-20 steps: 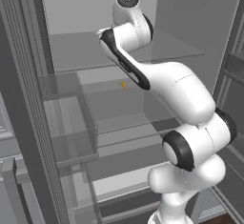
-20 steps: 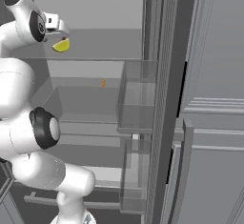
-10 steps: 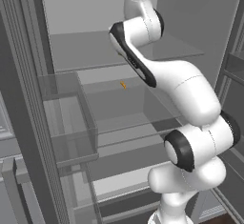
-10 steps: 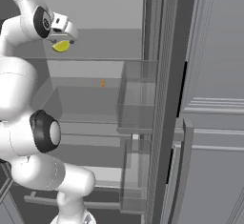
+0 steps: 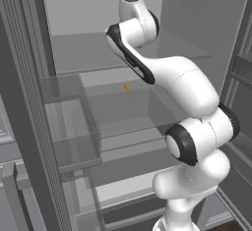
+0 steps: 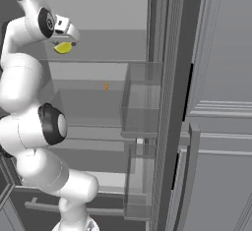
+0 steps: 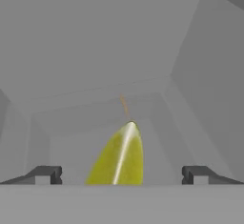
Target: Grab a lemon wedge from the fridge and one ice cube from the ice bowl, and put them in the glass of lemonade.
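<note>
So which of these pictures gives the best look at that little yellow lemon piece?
The hand view: the lemon wedge stands large, between the open gripper's fingertips. The right base view shows it as a small yellow shape beneath the gripper, on the fridge's upper shelf.

inside the open fridge [image 5: 197, 23], a grey upper shelf [image 6: 113, 45] carries the lemon wedge [image 6: 62, 47] near its left end as the right base view shows it. on the shelf below [image 5: 118, 100] lies a tiny orange speck [image 5: 127, 87], too small to identify, perhaps a bit of food.
</note>
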Controlling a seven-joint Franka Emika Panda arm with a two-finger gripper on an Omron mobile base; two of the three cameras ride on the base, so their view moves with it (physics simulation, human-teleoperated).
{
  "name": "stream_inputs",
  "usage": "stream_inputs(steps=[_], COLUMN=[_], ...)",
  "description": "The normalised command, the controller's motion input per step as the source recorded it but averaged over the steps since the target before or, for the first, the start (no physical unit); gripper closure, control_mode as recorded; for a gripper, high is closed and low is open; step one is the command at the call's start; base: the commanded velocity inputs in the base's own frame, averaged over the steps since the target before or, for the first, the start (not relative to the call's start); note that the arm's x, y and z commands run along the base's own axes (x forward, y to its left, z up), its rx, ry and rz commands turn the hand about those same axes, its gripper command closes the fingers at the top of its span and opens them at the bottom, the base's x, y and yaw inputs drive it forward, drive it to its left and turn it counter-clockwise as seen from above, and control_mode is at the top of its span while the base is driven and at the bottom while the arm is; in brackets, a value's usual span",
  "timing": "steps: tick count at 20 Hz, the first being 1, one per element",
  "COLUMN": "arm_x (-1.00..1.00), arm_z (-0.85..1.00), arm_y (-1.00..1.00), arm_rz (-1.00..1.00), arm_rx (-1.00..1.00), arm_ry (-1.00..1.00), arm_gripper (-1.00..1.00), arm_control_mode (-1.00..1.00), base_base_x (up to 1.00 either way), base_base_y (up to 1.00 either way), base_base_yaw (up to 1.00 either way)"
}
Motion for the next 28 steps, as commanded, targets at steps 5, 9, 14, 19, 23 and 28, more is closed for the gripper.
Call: stream_inputs(steps=[5, 9, 14, 19, 23, 28], arm_x=[0.05, -0.09, 0.0, 0.0, 0.0, -0.04], arm_z=[-0.13, -0.24, -0.48, -0.28, -0.01, 0.0], arm_y=[0.08, -0.09, -0.01, 0.0, 0.0, -0.03], arm_rz=[-0.01, -0.02, -0.04, -0.01, 0.0, 0.0], arm_rx=[0.0, 0.05, 0.0, 0.01, 0.0, 0.0], arm_ry=[0.14, 0.01, 0.0, 0.0, 0.0, -0.01], arm_gripper=[-1.0, -1.0, -1.0, 1.0, 1.0, 1.0], arm_control_mode=[-1.0, -1.0, -1.0, -1.0, -1.0, -1.0], base_base_x=[0.0, 0.0, 0.0, 0.0, 0.0, 0.0], base_base_y=[0.0, 0.0, 0.0, 0.0, 0.0, 0.0], base_base_yaw=[0.0, 0.0, 0.0, 0.0, 0.0, 0.0])
